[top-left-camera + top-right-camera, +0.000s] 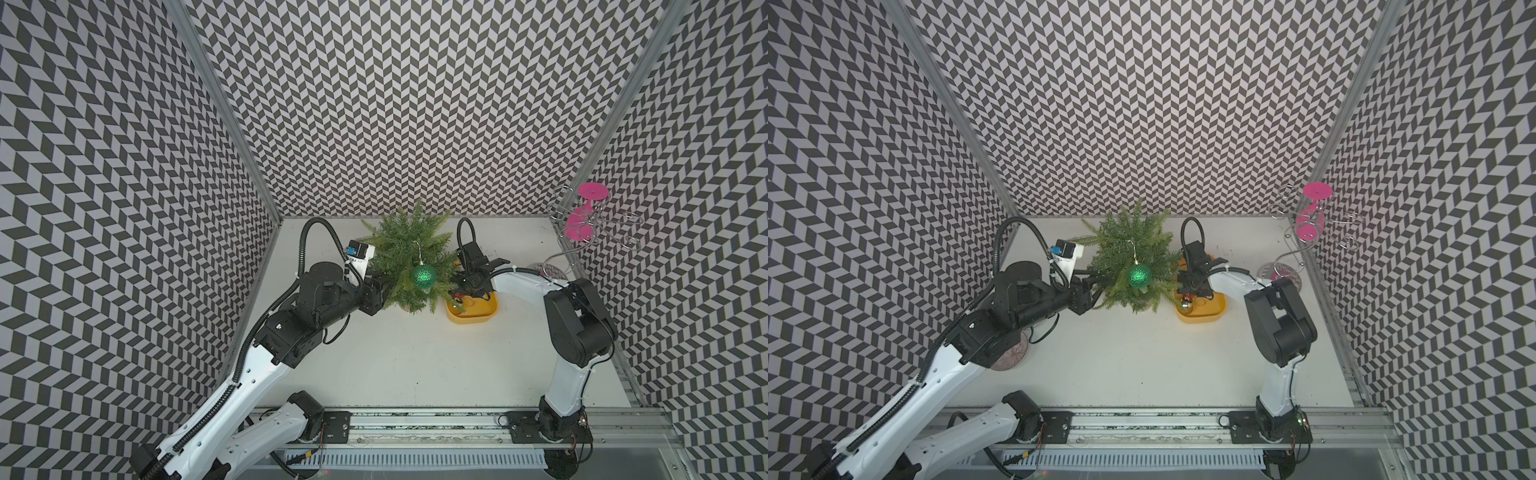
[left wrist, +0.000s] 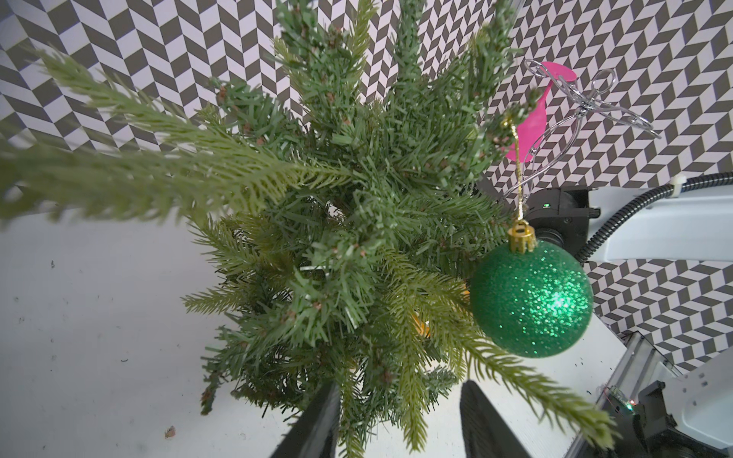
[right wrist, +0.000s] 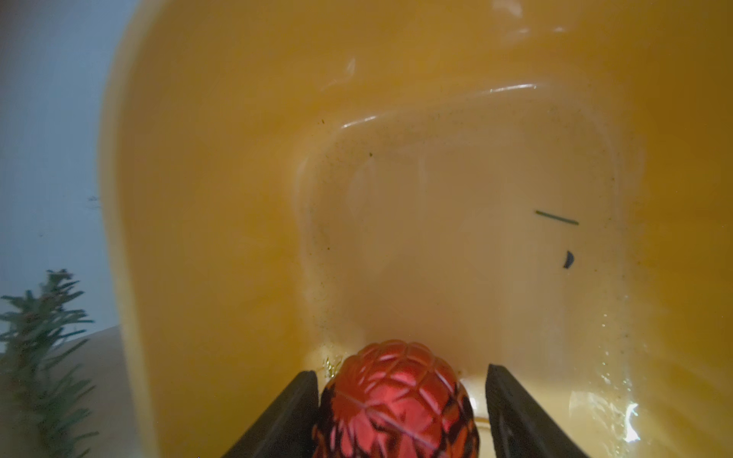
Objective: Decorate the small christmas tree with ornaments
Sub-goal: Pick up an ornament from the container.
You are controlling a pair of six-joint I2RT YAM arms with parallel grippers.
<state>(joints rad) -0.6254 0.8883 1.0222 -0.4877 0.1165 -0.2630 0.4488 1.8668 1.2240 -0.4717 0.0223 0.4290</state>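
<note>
**Scene at the tree.** We count one small christmas tree (image 1: 399, 253), standing at the back of the white table (image 1: 395, 365), and three ornaments. The glittery green bauble (image 1: 424, 276) hangs by a gold thread from a branch. The red bauble (image 3: 396, 400) and the pale gold bauble (image 1: 1185, 307) lie in the single yellow tray (image 1: 478, 318), just beside the tree. The right gripper (image 3: 401, 370) straddles the red bauble with jaws parted: one finger touches it and the other stands clear. The left gripper (image 2: 400, 386) has its jaws apart among the upper branches, gripping nothing. Lettering on the arms is too small for us to read.
</note>
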